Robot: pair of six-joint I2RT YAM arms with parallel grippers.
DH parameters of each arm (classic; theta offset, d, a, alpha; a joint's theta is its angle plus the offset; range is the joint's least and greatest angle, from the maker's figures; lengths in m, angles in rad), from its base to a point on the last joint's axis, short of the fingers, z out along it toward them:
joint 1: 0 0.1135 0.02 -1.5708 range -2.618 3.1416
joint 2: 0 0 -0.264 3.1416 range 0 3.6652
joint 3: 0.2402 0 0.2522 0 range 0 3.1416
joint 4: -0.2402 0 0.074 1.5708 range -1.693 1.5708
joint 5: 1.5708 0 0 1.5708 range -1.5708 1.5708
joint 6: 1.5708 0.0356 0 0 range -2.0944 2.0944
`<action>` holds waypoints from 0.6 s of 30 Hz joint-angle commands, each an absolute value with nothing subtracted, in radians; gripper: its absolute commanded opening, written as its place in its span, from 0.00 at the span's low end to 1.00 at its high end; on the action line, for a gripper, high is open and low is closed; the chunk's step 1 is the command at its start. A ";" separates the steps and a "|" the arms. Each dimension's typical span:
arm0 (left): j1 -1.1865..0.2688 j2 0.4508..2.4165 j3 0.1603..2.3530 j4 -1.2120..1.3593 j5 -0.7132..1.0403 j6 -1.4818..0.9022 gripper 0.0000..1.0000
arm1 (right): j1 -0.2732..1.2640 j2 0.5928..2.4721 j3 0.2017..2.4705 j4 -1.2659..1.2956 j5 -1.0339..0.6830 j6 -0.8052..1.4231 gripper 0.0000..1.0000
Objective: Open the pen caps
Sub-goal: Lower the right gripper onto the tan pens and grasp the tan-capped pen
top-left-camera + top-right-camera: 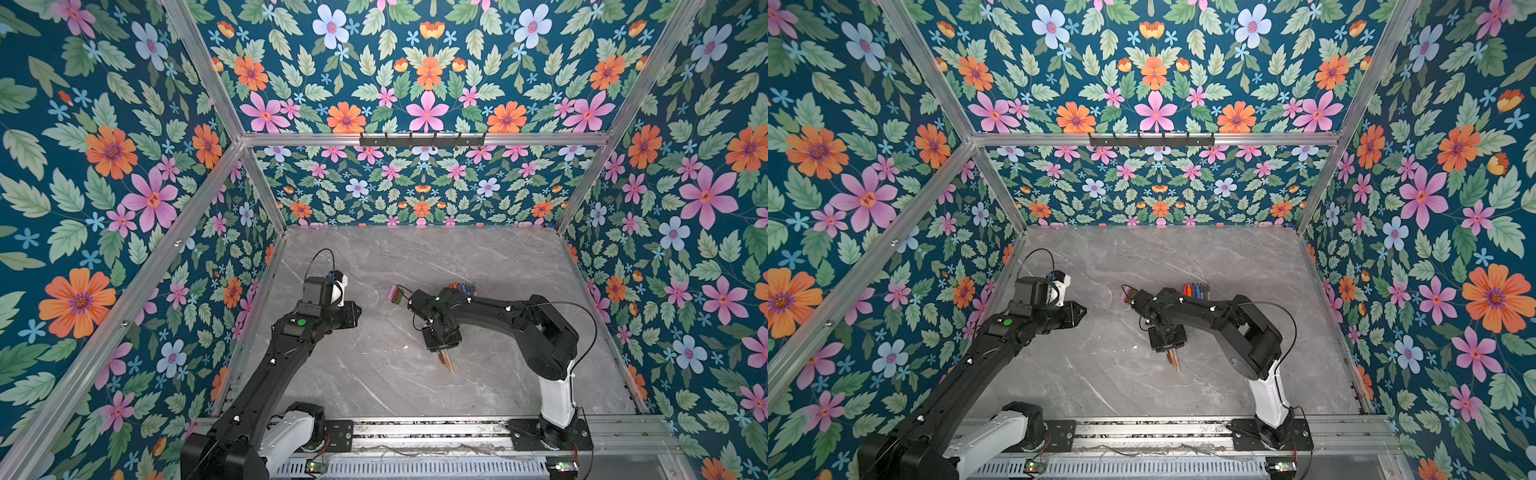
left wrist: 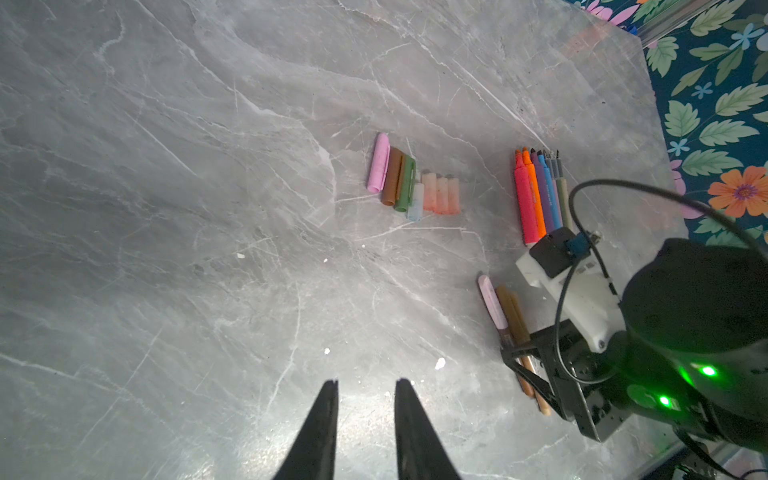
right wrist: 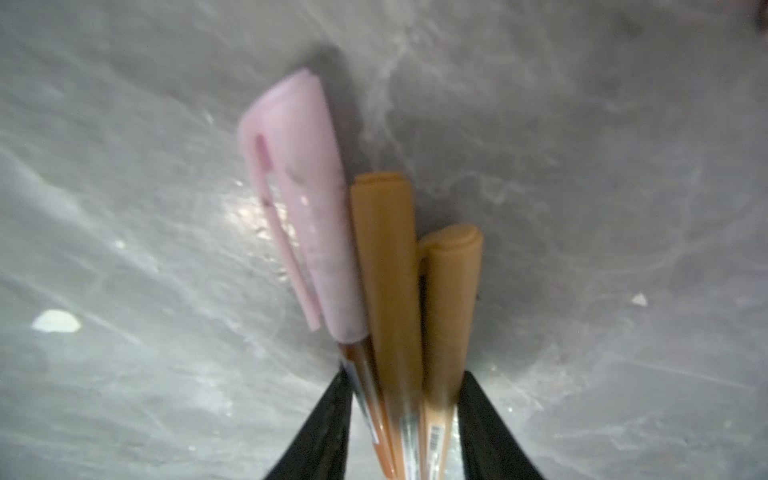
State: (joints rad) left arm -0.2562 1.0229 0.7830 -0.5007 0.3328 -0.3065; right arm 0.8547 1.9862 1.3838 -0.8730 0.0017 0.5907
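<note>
Right wrist view: three capped pens (image 3: 386, 270) lie on the counter (image 3: 166, 124) between the right fingers (image 3: 328, 424), caps (image 3: 299, 199) pointing straight away. Whether these fingers pinch them is unclear. Across the counter, the left fingers (image 2: 320, 424) hang parted and empty.

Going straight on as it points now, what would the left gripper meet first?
Probably the bare grey marble tabletop, just beyond the left gripper; the row of loose plastic pen caps lies farther along, though depth is unclear.
</note>
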 commanded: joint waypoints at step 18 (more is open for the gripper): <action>-0.256 1.031 0.787 -0.486 0.320 -0.300 0.28 | 0.852 1.720 1.106 -0.828 -0.068 0.613 0.35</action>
State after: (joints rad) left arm -0.2562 1.0298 0.7834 -0.5007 0.3271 -0.3065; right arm 0.8516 1.7260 1.1294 -0.8528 -0.0502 0.5869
